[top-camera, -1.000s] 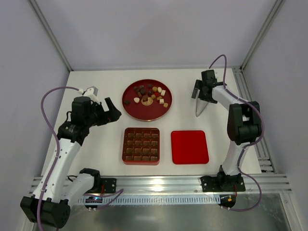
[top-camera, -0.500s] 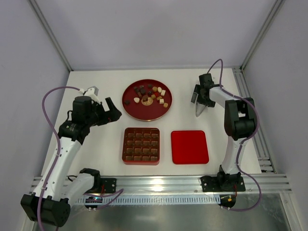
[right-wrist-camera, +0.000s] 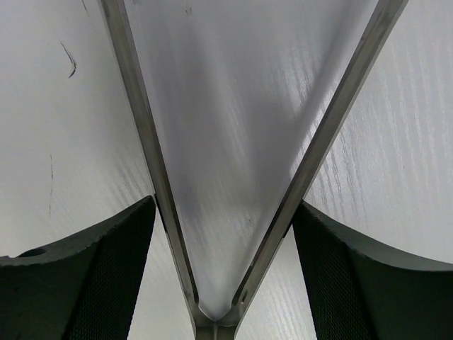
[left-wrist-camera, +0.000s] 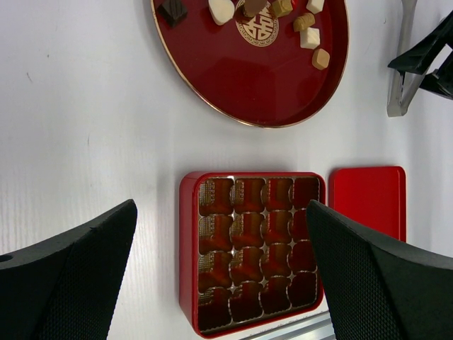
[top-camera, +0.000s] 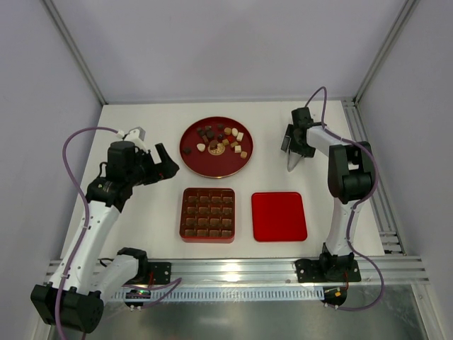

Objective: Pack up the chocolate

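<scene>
The chocolate point(top-camera: 221, 140), several dark, brown and cream pieces, lies on a round red plate point(top-camera: 191, 159) at the back; it also shows in the left wrist view point(left-wrist-camera: 309, 37). The red grid box point(top-camera: 207, 239) sits in front, its compartments empty in the left wrist view point(left-wrist-camera: 186, 255). My left gripper point(top-camera: 166, 161) is open and empty above the table, left of the plate, the box showing between its fingers point(left-wrist-camera: 221, 234). My right gripper point(top-camera: 294, 144) is open and low over metal tongs point(top-camera: 291, 164) lying on the table. It straddles their hinge end point(right-wrist-camera: 223, 212), pads against the tongs' arms point(right-wrist-camera: 141, 127).
The flat red lid point(top-camera: 279, 216) lies right of the box. The aluminium rail point(top-camera: 233, 268) runs along the near edge. The enclosure walls stand close on the left, back and right.
My right gripper has come down onto the tongs. The left arm, the box, the lid and the plate have not moved.
</scene>
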{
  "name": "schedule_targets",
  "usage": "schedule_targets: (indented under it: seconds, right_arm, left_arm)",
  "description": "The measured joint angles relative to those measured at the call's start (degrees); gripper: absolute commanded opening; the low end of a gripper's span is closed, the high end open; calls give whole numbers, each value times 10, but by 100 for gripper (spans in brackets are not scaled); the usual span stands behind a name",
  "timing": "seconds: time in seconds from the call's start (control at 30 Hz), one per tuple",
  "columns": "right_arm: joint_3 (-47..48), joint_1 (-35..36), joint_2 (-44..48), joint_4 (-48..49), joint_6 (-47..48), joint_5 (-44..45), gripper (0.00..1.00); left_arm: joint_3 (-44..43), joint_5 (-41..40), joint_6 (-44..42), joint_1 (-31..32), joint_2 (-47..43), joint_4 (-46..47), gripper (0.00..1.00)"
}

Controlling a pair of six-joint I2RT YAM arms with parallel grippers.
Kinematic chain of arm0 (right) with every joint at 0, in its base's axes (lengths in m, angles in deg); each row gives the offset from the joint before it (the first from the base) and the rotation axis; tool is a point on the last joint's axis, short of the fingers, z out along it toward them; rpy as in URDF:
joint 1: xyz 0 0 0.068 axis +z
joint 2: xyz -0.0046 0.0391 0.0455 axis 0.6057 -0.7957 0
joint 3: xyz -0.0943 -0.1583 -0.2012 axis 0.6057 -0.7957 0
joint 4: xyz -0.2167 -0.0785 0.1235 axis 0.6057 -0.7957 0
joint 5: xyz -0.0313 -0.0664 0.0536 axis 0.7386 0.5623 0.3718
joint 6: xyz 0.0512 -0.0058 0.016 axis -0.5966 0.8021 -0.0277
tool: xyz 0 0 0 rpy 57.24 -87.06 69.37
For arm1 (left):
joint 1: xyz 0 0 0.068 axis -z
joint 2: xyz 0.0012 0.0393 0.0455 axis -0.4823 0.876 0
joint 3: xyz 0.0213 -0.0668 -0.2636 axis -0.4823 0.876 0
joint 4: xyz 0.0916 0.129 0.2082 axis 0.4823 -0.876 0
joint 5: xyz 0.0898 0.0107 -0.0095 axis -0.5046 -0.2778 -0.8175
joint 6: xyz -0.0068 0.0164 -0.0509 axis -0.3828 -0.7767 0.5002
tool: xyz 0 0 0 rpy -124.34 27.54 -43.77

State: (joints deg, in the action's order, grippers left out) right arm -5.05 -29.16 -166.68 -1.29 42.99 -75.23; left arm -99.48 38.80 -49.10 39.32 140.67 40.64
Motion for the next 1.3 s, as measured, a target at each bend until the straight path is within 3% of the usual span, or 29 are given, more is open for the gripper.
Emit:
schedule_targets:
  seconds: [0.13,0.4,0.73,1.3]
  right_arm:
    - [15,-1,-9,-6,0,-1,72]
    - [19,-4,-11,-10,3,-6,50]
    - [18,9,0,-21,21,-3,49]
    - [-15,64,153,-48,36,-1,49]
  left_arm:
    - [0,0,0,0,0,0,100]
    - [0,0,0,0,0,0,100]
    - [0,0,0,0,0,0,100]
    - [0,0,0,0,0,0,100]
